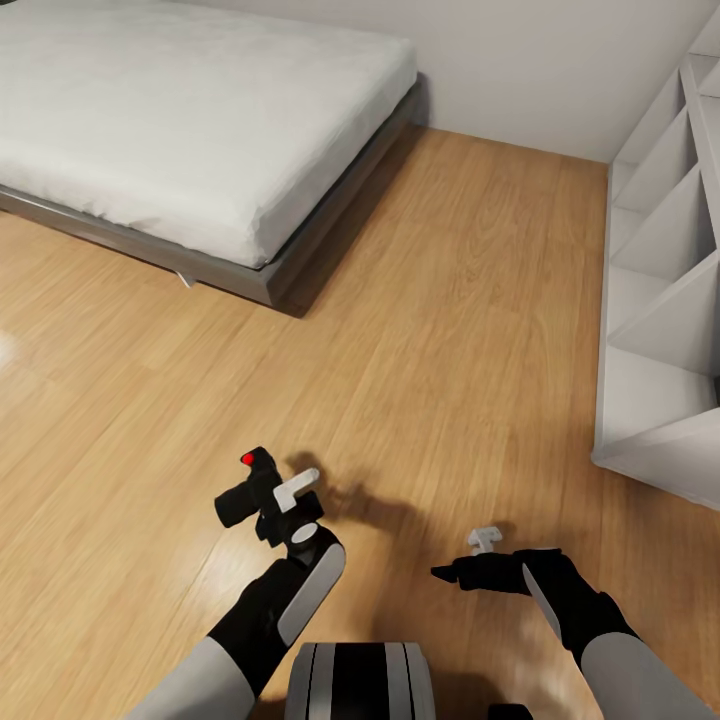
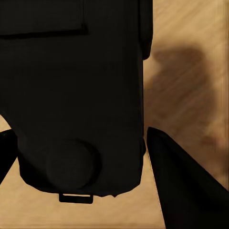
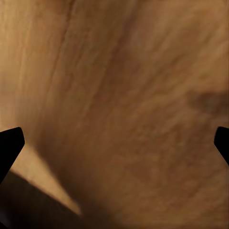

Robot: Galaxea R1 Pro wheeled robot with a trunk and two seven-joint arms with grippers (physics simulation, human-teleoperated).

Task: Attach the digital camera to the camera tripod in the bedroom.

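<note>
Left gripper (image 1: 262, 500): clamped on the digital camera (image 1: 250, 488), fingers flanking its body.
Camera: red button up, lens leftward.
Right gripper (image 1: 447, 573): spread, empty.

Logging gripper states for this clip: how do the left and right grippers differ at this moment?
The left gripper is shut on the digital camera, whose red button faces up; the right gripper carries nothing, its jaws spread wide over bare wood floor. In the head view, the left reaches forward and is raised, while the right points sideways toward the left. Both have black fingers and hover above the floor.

Open floor (image 1: 450, 330) between bed (image 1: 200, 130) and shelving (image 1: 660, 300).
</note>
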